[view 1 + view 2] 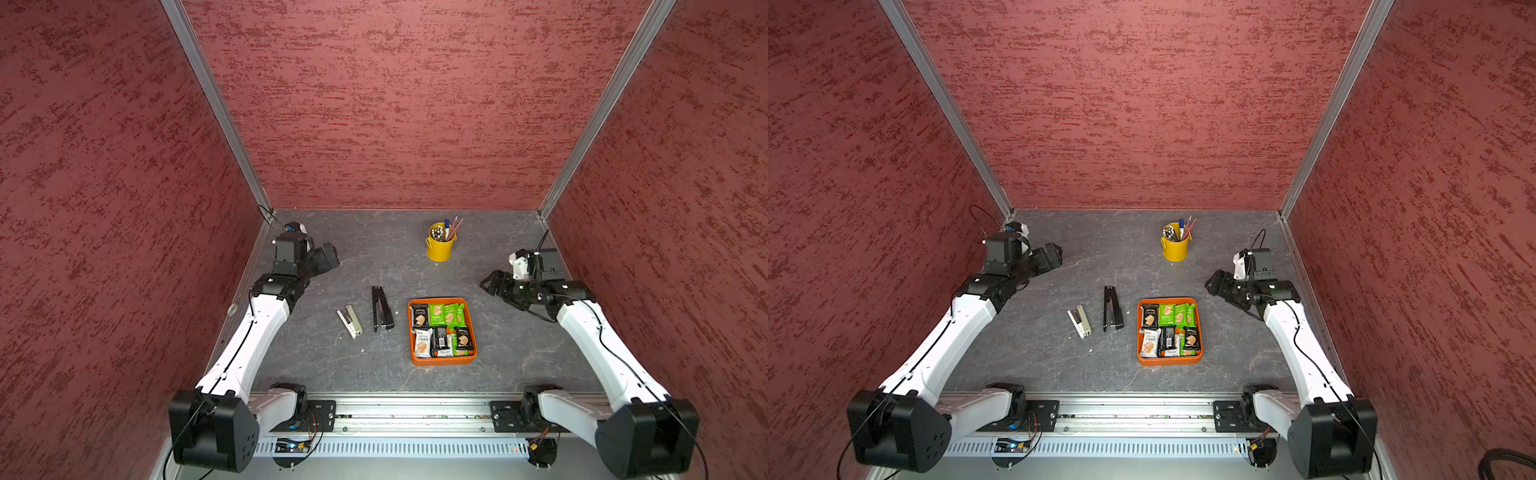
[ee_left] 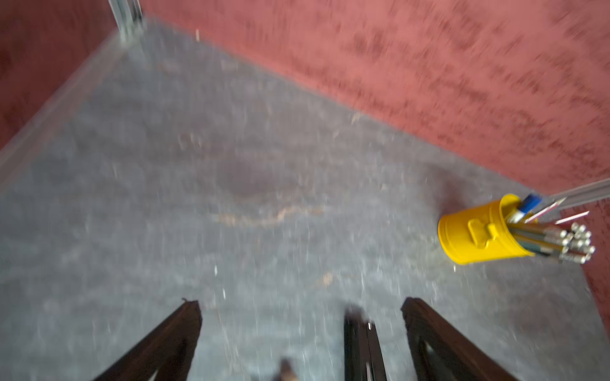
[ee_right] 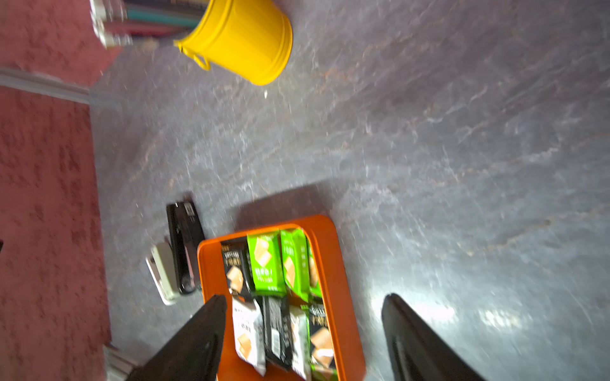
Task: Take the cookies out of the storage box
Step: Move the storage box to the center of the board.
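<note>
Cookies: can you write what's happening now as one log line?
cookies: all in storage box | left pincer: open, empty | right pincer: open, empty, not touching box | none out yet

Both wrist views are blurred. An edge cuts off the storage box (image 3: 333,264); print on the cookies (image 3: 265,260) inside it is unreadable.
</note>
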Robot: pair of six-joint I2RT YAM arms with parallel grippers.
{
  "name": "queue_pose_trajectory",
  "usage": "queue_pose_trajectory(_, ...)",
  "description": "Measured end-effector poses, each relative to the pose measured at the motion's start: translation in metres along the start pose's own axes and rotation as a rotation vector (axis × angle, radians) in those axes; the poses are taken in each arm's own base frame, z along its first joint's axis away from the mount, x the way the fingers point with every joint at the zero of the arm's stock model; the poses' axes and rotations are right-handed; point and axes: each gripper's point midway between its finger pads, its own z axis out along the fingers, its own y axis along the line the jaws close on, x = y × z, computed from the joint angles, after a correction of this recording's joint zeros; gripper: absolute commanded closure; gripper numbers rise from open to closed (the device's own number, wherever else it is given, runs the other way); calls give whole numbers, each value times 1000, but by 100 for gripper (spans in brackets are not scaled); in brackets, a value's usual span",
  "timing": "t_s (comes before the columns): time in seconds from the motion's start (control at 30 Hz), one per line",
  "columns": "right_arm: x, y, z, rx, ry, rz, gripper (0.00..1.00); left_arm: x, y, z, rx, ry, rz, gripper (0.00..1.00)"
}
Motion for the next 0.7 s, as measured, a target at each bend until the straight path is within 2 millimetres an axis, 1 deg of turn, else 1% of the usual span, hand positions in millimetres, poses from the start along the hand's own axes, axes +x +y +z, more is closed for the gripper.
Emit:
queue_pose_trajectory(0.1,26,-2,-2,14,71,-24,38,38,8,2,-41,159,-97,0)
queue_pose_trajectory(0.17,42,-2,0,21,119,-44,43,57,9,1,-59,236,-155,0)
queue_pose_trajectory(0.3,69,-3,7,38,204,-80,50,82,2,-3,-48,333,-234,0)
queue_pose_trajectory(0.37,79,-2,10,45,231,-98,51,92,-1,-3,-45,366,-253,0)
queue_pose_trajectory(0.5,91,4,20,67,271,-141,58,108,-8,-2,-44,419,-250,0)
queue_pose_trajectory(0.6,97,2,33,106,308,-147,58,123,-12,6,-62,485,-230,0)
queue_pose_trajectory(0.7,98,-3,44,156,317,-162,58,136,-20,13,-69,535,-191,0)
